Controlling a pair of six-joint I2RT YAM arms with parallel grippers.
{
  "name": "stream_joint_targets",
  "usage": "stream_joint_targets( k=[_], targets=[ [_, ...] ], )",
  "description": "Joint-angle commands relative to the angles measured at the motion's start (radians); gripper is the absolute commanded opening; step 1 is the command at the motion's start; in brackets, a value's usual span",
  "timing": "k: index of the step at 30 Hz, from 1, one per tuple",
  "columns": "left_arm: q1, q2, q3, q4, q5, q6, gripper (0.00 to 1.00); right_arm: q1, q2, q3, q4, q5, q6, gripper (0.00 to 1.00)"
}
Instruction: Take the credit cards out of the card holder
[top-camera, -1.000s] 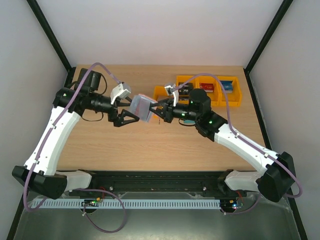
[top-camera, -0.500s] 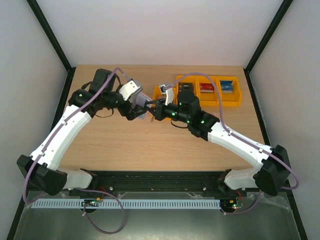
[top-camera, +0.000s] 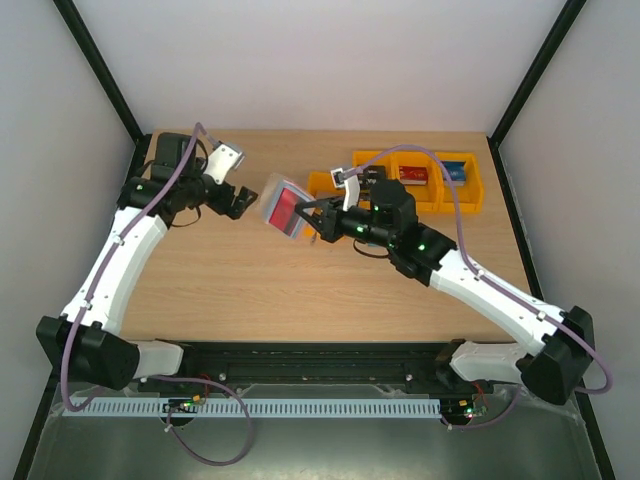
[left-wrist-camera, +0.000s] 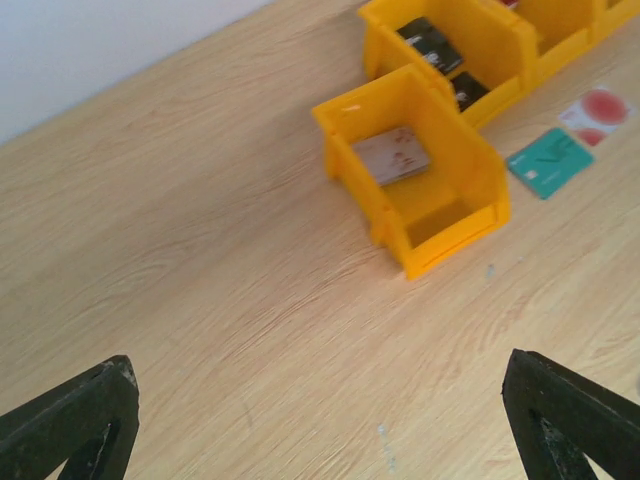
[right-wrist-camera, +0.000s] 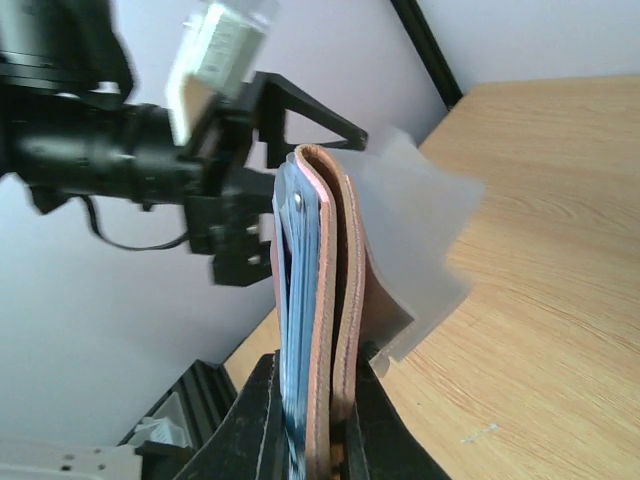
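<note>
2 hands meet above the desk (top-camera: 250, 290); the right hand (top-camera: 312, 215) clamps the card holder (top-camera: 283, 207) aloft, a red card (right-wrist-camera: 293, 330) showing inside; the left hand (top-camera: 232, 200) waits nearby, spread and empty; its best move is probably to pinch the card's exposed edge squarely and pull straight out.

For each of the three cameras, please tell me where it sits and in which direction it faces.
Top external: above and behind the arm bases, looking down on the table; both arms show, with the left gripper and the right gripper.
Left wrist: on the left arm, facing down at the orange bins; its open fingertips show in the bottom corners.
Right wrist: on the right arm, facing along its fingers at the card holder, edge-on, the left gripper behind.
Shared: top and right wrist both show the card holder.
</note>
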Motion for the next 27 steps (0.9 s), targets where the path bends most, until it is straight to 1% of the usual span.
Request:
stream_joint_targets(
  k=[1, 4, 8, 11, 13, 15, 16, 17, 19, 20, 22, 24, 25, 27],
  targets=[
    [0.044, -0.003, -0.017, 0.038, -0.029, 0.0, 0.99, -0.013, -0.065, 0.01, -0.001, -0.05, -0.017, 0.02],
    [0.092, -0.001, -0.022, 0.042, 0.008, 0.006, 0.99, -0.027, -0.063, 0.018, -0.043, -0.021, -0.016, 0.02],
    [0.148, -0.021, -0.008, 0.023, 0.1, 0.038, 0.99, -0.029, -0.015, 0.072, -0.186, 0.118, -0.03, 0.01],
    [0.174, -0.026, 0.021, 0.004, 0.113, 0.039, 0.99, -0.029, 0.048, 0.134, -0.306, 0.217, -0.029, 0.02],
    [0.176, -0.03, 0.036, 0.0, 0.092, 0.005, 0.99, -0.028, 0.095, 0.175, -0.387, 0.312, -0.015, 0.02],
    [0.153, -0.038, 0.045, -0.015, 0.113, -0.048, 0.99, -0.022, 0.137, 0.212, -0.456, 0.39, -0.002, 0.02],
    [0.121, -0.042, 0.05, -0.035, 0.141, -0.054, 0.96, -0.018, 0.155, 0.228, -0.479, 0.415, -0.005, 0.02],
    [0.076, -0.045, 0.057, -0.062, 0.172, -0.047, 0.89, -0.014, 0.169, 0.239, -0.494, 0.423, -0.009, 0.02],
    [-0.022, -0.043, 0.057, -0.118, 0.259, -0.044, 0.75, -0.01, 0.177, 0.243, -0.474, 0.366, -0.03, 0.02],
    [-0.057, -0.041, 0.047, -0.136, 0.335, -0.045, 0.7, -0.01, 0.169, 0.23, -0.44, 0.313, -0.036, 0.02],
    [-0.08, -0.038, 0.013, -0.15, 0.523, -0.037, 0.56, -0.009, 0.136, 0.191, -0.335, 0.219, -0.041, 0.02],
    [-0.079, -0.036, -0.023, -0.115, 0.579, -0.069, 0.41, -0.017, 0.102, 0.148, -0.255, 0.158, -0.04, 0.02],
    [-0.079, -0.037, -0.048, -0.087, 0.582, -0.103, 0.39, -0.022, 0.089, 0.128, -0.213, 0.116, -0.038, 0.02],
    [-0.072, -0.043, -0.105, -0.023, 0.571, -0.156, 0.4, -0.027, 0.061, 0.079, -0.117, 0.004, -0.032, 0.02]
  ],
)
